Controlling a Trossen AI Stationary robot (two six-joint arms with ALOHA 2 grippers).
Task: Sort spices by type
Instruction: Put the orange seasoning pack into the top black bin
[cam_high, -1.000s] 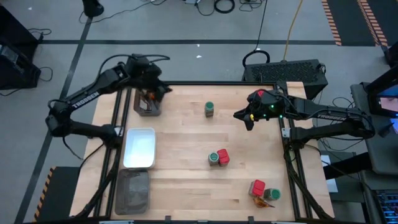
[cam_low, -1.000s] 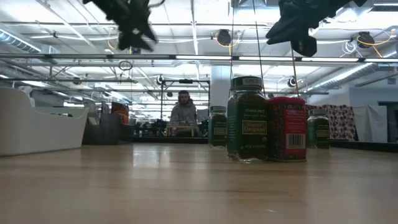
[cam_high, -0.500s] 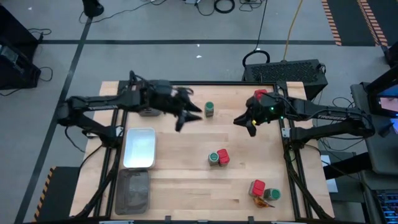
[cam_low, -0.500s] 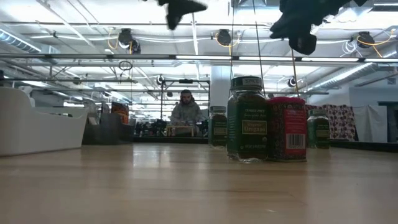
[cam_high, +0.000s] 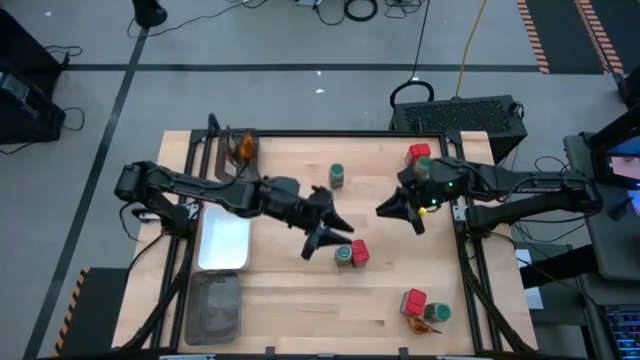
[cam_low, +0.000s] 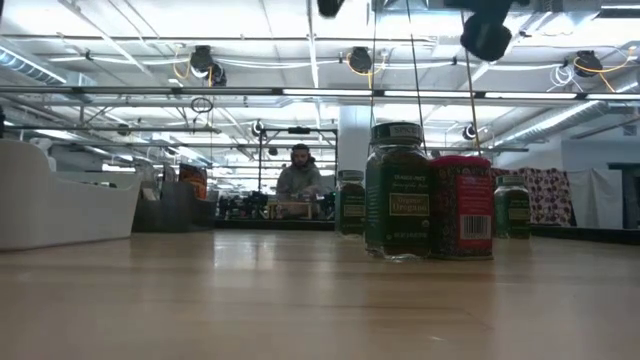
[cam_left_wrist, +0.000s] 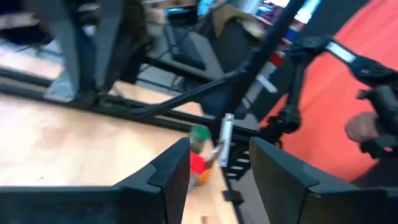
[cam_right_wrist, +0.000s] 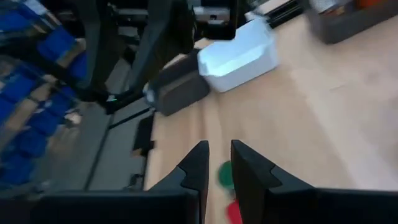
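Pale wooden table (cam_high: 280, 300); person (cam_low: 300, 170) in workshop behind

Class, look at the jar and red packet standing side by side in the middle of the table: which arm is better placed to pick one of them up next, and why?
Probably the left. The left gripper hangs open right beside the jar and red packet at mid-table. The right gripper is farther off, toward the table's right edge, fingers nearly together.

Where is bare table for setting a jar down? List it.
Free: the wood between the dark grey tray and the corner packet-and-jar cluster; also between the sachet tray and the lone jar. Crowded: mid-table, where the open left pincer hangs by the jar-and-packet pair; the right pincer hovers nearby.
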